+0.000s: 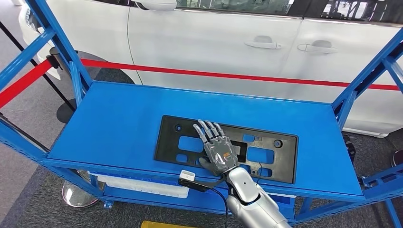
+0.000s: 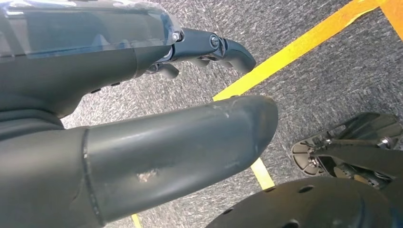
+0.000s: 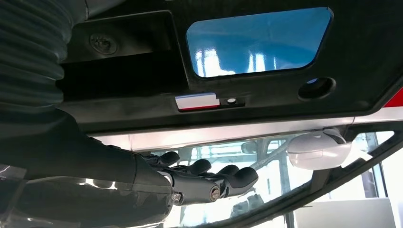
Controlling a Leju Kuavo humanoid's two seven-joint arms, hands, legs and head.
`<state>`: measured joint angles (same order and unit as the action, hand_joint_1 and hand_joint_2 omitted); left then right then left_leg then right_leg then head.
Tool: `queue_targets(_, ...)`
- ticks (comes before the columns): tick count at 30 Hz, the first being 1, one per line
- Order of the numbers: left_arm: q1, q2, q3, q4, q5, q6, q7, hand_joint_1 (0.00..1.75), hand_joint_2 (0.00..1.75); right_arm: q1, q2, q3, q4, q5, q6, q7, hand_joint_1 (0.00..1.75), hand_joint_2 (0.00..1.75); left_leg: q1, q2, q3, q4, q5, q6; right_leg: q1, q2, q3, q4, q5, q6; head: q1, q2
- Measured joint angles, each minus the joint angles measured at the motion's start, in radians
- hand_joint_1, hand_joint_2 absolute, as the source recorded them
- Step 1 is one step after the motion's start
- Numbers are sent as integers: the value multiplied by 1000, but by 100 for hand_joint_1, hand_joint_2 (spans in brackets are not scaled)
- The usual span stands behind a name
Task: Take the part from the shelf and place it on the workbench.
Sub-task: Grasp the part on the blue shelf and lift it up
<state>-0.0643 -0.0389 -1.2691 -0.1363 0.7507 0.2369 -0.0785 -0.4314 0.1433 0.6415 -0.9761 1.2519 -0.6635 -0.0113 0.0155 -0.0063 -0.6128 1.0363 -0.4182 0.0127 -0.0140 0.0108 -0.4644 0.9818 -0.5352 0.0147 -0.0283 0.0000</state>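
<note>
now | right hand (image 1: 217,151) flat over black slotted plastic part (image 1: 266,142) | blue shelf (image 1: 119,128)

The part (image 1: 226,147) is tilted up off the shelf (image 1: 119,128) (near its front edge), a car (image 1: 228,42) behind; the right robot hand (image 1: 216,147) seemingly rests on it.

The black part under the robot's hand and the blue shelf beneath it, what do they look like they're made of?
Black part: probably molded plastic, matte, with cut-out windows and molded holes. Blue shelf: likely painted sheet metal, smooth and glossy, reflecting light.
</note>
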Motion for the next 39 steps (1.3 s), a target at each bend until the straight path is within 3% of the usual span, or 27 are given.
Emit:
queue_targets(8, -4, 2, -10, 0, 1, -1, 1, 0, 0, -40, 23, -3, 123, -43, -38, -54, 0, 175, 0, 0, 11, -4, -1, -2, 0, 0, 9, 0, -4, -1, 0, 0)
queue_targets(14, -4, 2, -23, 0, 13, 1, 2, 0, 0, -35, 32, -13, 110, -13, -43, -69, 0, 175, 0, 0, 14, -5, -2, -3, 0, 0, 11, 0, -4, -2, 0, 0)
queue_targets(27, 0, 2, -27, 0, 52, 17, -9, 0, 0, 109, -12, -12, -304, 50, -42, -107, 0, 175, 0, 0, 11, -5, -4, -6, 0, 0, 9, 0, -7, -3, 0, 0)
queue_targets(39, 0, 2, -31, 0, 46, 19, -18, 0, 0, 119, -45, 5, -361, 50, -40, -84, 0, 175, 0, 0, 12, -5, -4, -6, 1, 0, 9, 0, -7, -3, 0, 0)
